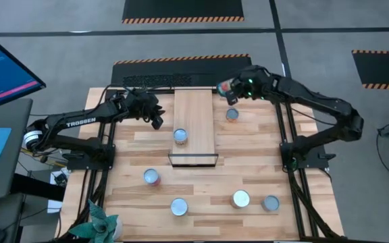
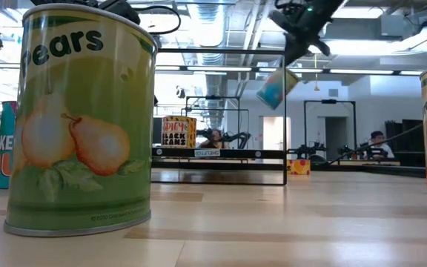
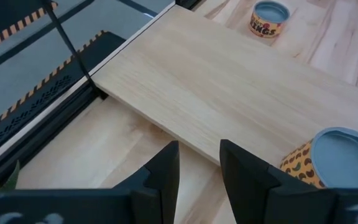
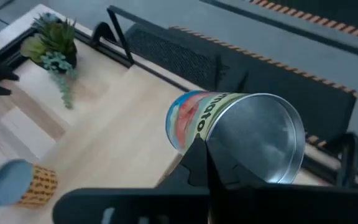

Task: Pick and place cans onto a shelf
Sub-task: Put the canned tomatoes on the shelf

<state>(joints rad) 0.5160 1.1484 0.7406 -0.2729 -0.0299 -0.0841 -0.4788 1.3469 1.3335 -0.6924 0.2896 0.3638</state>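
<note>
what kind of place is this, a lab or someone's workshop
Most likely a robotics lab or test hall: hazard-striped floor mats surround the wooden table, a monitor stands beside it, and more robot rigs and seated people show behind.

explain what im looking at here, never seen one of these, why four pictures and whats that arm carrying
These are two robot arms bolted at a wooden table, each ending in a two-finger gripper. One picture looks straight down from overhead, one sits at table-top height, and one camera rides on each wrist. The right gripper is shut on a tomato can, held tilted in the air near the far end of the shelf, a long light-wood board. The left gripper hangs beside the shelf, open and empty. One can already stands on the shelf; five more cans stand around the table, including the pears can. A small green plant sits at a corner.
</note>
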